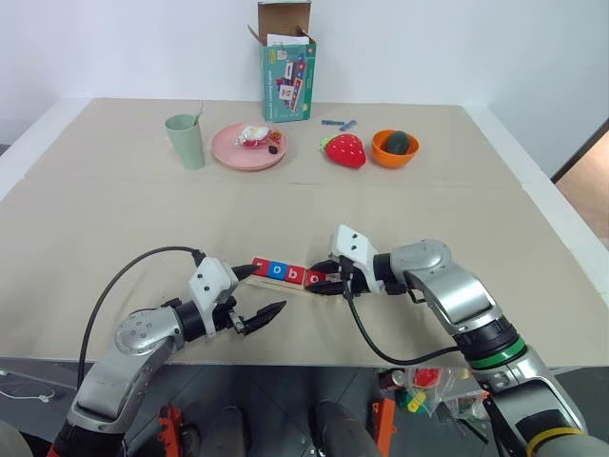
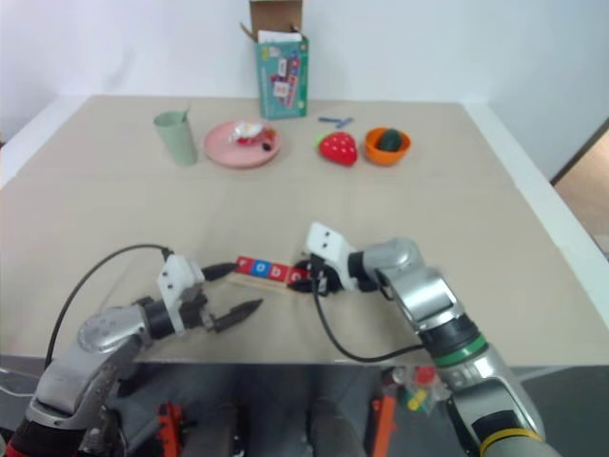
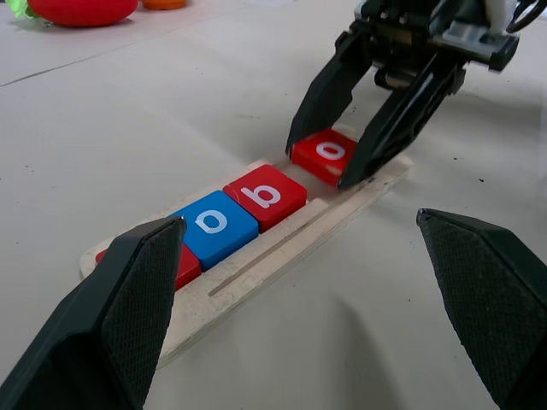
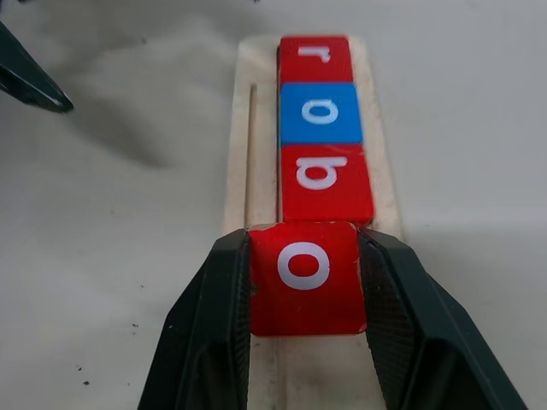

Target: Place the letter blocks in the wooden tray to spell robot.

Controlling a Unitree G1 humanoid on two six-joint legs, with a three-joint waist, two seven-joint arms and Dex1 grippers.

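**Red "o" tile pinched over the tray by the right gripper**

Red tile with a white "o" (image 4: 305, 278) sat clamped between the two black fingers of the right gripper (image 4: 305, 325), one finger on each side edge. It was at the wooden tray (image 4: 256, 154), in line with the three tiles already in the recess and just beside the last of them; whether it rested flat on the wood I could not tell. Those three lay touching in a row: red "r" (image 4: 314, 58), blue "o" (image 4: 320, 112), red "b" (image 4: 326, 180). A thin groove ran along the tray beside the row.

Left gripper (image 1: 259, 296) hung near the tray's "r" end, fingers spread wide, holding nothing, apart from the wood. In the left wrist view its own two fingers (image 3: 128, 307) framed the tray with a broad gap.

Tray lay near the front edge of a beige table (image 1: 95, 209). Well apart at the far side: green cup (image 1: 186, 141), pink plate (image 1: 231, 152) with small items on it, open green box (image 1: 287, 69), toy strawberry (image 1: 344, 150), orange bowl (image 1: 383, 155) with a dark thing inside, and thin blue sticks (image 1: 338, 123).
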